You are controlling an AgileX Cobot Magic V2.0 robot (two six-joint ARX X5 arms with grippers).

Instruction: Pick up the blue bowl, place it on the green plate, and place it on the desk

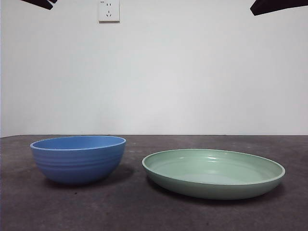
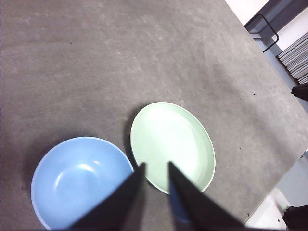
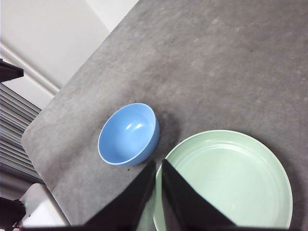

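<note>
Blue bowl (image 1: pixel 78 159) upright on desk (image 1: pixel 144 211), beside green plate (image 1: pixel 213 173), close but not touching. Both empty. Left pincer (image 2: pixel 154 169) raised well above the gap btwn them, jaws narrowly parted, holding nothing; bowl just below and to one side, plate to the other. Right pincer (image 3: pixel 158 166) also high, jaws nearly closed, empty, over plate's rim nearest bowl. Wall socket (image 1: pixel 109 10) behind; lettering too small to read.

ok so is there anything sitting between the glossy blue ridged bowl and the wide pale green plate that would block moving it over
Nothing visible does. The glossy blue ridged bowl and the wide pale green plate sit side by side on the dark grey desk, with only bare surface between them. The plate is empty, and both grippers hang high above.
</note>
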